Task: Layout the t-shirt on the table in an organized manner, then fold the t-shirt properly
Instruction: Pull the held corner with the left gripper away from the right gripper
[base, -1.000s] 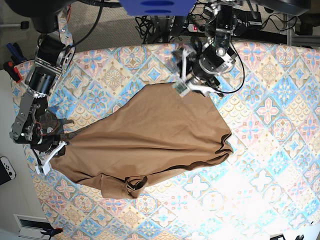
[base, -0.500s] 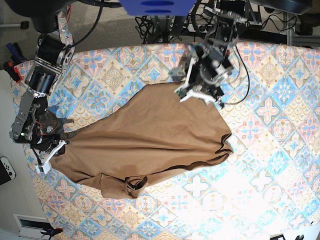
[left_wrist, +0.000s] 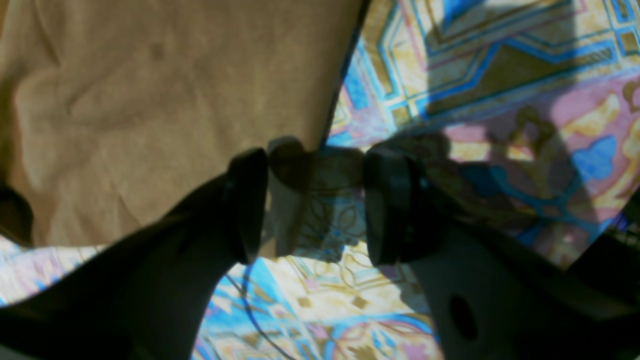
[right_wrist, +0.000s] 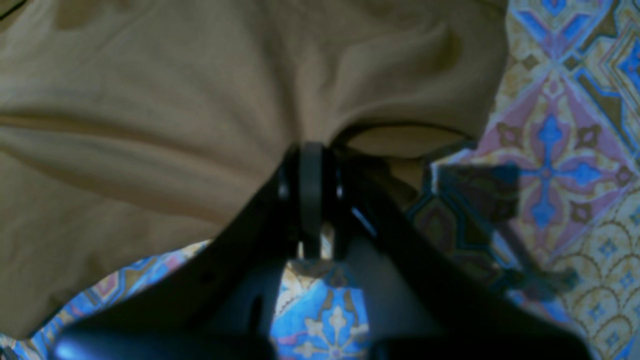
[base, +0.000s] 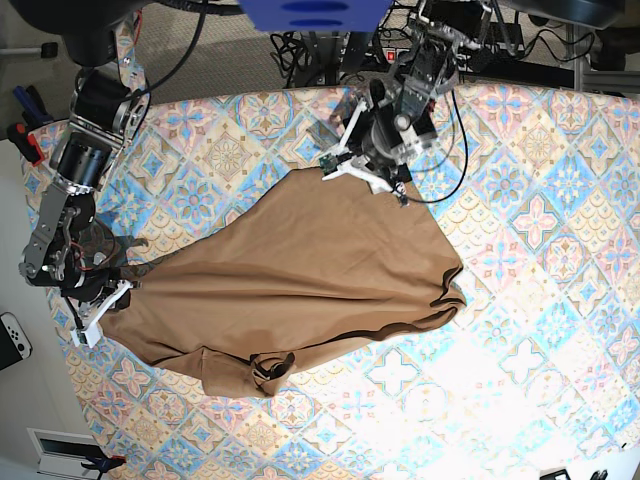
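Pastel tiled table (base: 540, 300), cables (base: 300, 45) behind, tan t-shirt (base: 300, 270)

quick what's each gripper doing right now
Left gripper: open, empty, at the t-shirt edge.
Right gripper: shut on the t-shirt.

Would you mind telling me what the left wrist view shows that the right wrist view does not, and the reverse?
Only the left wrist view shows the left claw, its jaws apart over a straight edge of the t-shirt, with nothing between them.

Only the right wrist view shows the right claw, shut on a bunched fold of the t-shirt, with creases spreading out from the pinch.

Both show tan fabric lying on the patterned table, and dark claw fingers low in the frame.
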